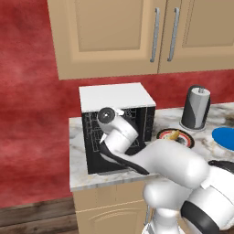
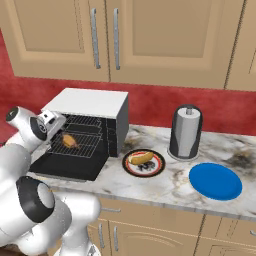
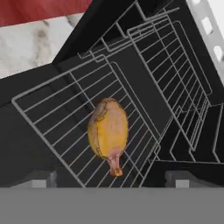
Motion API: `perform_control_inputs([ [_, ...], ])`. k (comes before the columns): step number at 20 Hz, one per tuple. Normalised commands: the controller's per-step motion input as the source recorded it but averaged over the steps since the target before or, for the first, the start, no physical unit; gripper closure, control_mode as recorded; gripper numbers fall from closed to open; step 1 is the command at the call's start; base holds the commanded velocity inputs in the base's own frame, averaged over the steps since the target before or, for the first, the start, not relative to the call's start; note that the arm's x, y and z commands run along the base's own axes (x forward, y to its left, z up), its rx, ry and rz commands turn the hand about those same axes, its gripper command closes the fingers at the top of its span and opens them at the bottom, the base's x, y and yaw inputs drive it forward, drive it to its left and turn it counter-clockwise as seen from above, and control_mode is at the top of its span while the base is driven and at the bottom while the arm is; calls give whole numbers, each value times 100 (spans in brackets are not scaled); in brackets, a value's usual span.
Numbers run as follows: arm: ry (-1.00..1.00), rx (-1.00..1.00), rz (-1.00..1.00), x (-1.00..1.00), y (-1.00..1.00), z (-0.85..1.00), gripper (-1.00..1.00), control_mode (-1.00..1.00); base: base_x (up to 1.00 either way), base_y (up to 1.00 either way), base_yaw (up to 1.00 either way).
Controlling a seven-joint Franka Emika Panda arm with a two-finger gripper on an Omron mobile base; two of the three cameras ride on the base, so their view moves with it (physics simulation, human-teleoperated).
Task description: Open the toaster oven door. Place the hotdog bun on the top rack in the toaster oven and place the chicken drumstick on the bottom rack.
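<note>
I see the chicken drumstick (image 3: pixel 108 134) lying on the bottom rack (image 3: pixel 65 111) of the toaster oven (image 2: pixel 90 102), just ahead of my gripper (image 3: pixel 109 180) and between its 2 spread, empty fingers. The hotdog bun (image 2: pixel 141 158) sits on the plate (image 2: pixel 156 169) beside the oven.

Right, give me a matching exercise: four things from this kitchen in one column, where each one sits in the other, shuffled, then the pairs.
Things:
1. chicken drumstick
2. hotdog bun
3. toaster oven door
4. blue plate

Places or states:
A. on the round dark plate on the counter
B. folded down flat, open
C. lying on a wire rack inside the toaster oven
D. bare on the counter, right of the paper towel holder

Pairs: 1-C, 2-A, 3-B, 4-D
</note>
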Motion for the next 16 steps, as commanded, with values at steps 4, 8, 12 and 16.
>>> perform_control_inputs([
  [4,0,35,-4,-80,-2,49,-100,-100,0,0,0],
  [8,0,44,-1,-56,-35,23,-100,-100,0,0,0],
  [12,-2,44,0,-4,-62,1,-100,-100,0,0,0],
  [16,-11,33,6,0,-44,1,-100,-100,0,0,0],
])
